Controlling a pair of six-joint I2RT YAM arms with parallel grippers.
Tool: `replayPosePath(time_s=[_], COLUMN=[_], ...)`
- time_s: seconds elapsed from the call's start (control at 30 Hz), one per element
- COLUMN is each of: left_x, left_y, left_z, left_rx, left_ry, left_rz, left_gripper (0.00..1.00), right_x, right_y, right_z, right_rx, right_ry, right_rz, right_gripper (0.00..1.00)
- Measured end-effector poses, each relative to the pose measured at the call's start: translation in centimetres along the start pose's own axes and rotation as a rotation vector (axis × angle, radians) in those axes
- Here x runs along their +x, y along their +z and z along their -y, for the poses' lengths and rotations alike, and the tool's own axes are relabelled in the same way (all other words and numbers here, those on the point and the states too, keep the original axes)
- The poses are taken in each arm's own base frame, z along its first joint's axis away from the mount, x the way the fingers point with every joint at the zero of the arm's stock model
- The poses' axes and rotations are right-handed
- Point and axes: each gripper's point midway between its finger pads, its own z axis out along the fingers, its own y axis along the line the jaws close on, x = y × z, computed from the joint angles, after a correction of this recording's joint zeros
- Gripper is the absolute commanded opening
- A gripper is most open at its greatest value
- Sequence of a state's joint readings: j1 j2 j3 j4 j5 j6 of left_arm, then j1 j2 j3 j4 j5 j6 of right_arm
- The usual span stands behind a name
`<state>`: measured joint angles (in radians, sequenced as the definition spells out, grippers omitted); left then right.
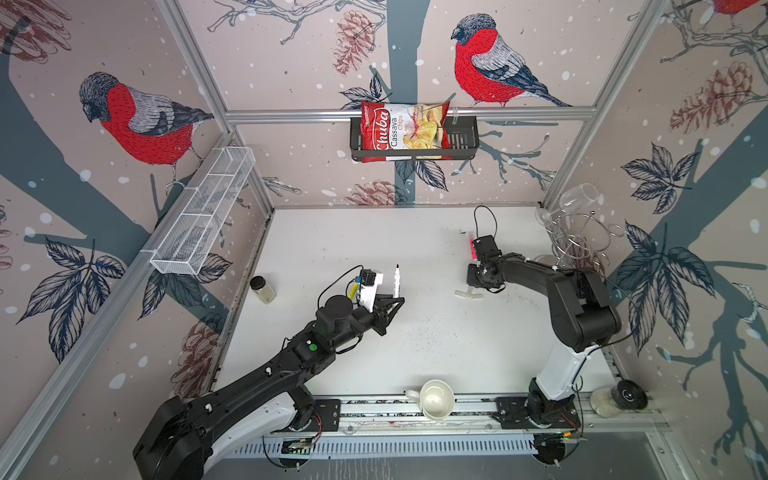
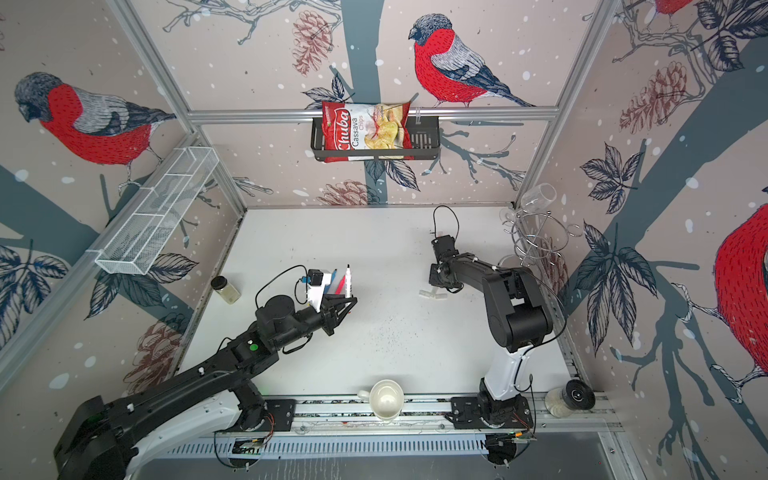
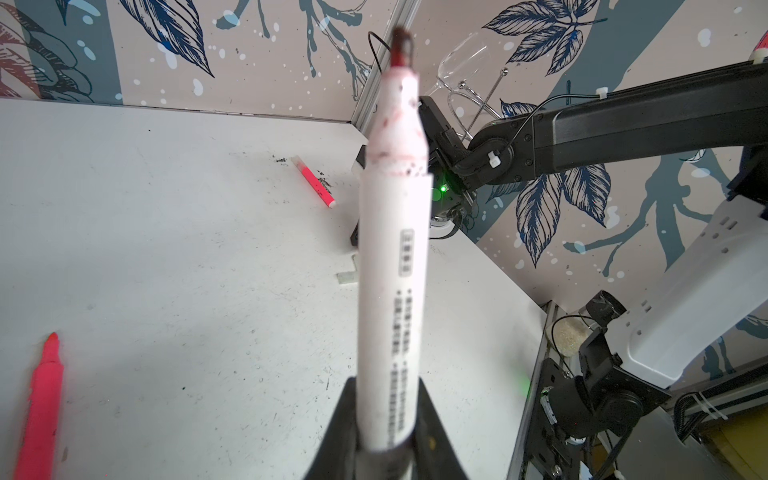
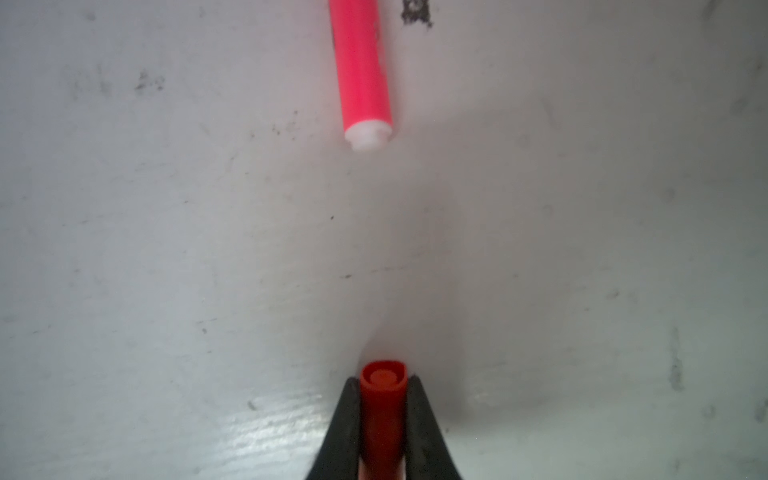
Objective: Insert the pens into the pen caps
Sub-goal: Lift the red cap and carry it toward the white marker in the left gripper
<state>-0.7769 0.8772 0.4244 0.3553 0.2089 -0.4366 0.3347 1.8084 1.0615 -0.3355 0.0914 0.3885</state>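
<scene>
left gripper (image 3: 386, 399) is clamping white pen (image 3: 392, 249) by its tail, tip sticking out ahead, ready for capping. right gripper (image 4: 383, 380) is pinching red cap (image 4: 381, 415), mouth apparently facing outward; pink pen (image 4: 363, 70) is lying just ahead.

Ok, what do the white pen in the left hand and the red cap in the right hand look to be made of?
The white pen looks like hard plastic: smooth matte barrel, printed text, reddish ink smears near the tip. The red cap is probably moulded plastic too: even colour, faint sheen, thin-walled rim.

Lab test cell: aluminium frame (image 1: 291, 114), wallpapered panels (image 1: 291, 62)
</scene>
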Motion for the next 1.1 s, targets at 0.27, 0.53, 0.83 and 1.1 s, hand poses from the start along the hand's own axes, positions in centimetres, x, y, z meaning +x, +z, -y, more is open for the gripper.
replayPosePath(time_s=[0.27, 0.53, 0.83, 1.1], left_x=[0.1, 1.9, 5.4, 5.8], left_y=[0.1, 0.2, 1.7, 3.3], left_z=[-0.1, -0.2, 2.6, 5.0], left_rx=[-0.002, 0.007, 0.096, 0.169], left_ry=[-0.001, -0.035, -0.059, -0.074], left_rz=[-0.005, -0.031, -0.094, -0.094], left_gripper=[0.00, 0.00, 0.00, 0.00], right_x=[-1.7, -4.4, -1.5, 1.8], right_y=[-5.3, -15.4, -25.0, -30.3], right_z=[-2.1, -5.4, -10.0, -12.9], right_rx=[-0.157, -0.457, -0.878, -1.143], right_ry=[0.008, 0.024, -0.041, -0.123], right_rz=[0.095, 0.359, 0.558, 0.663], right_gripper=[0.13, 0.13, 0.17, 0.17])
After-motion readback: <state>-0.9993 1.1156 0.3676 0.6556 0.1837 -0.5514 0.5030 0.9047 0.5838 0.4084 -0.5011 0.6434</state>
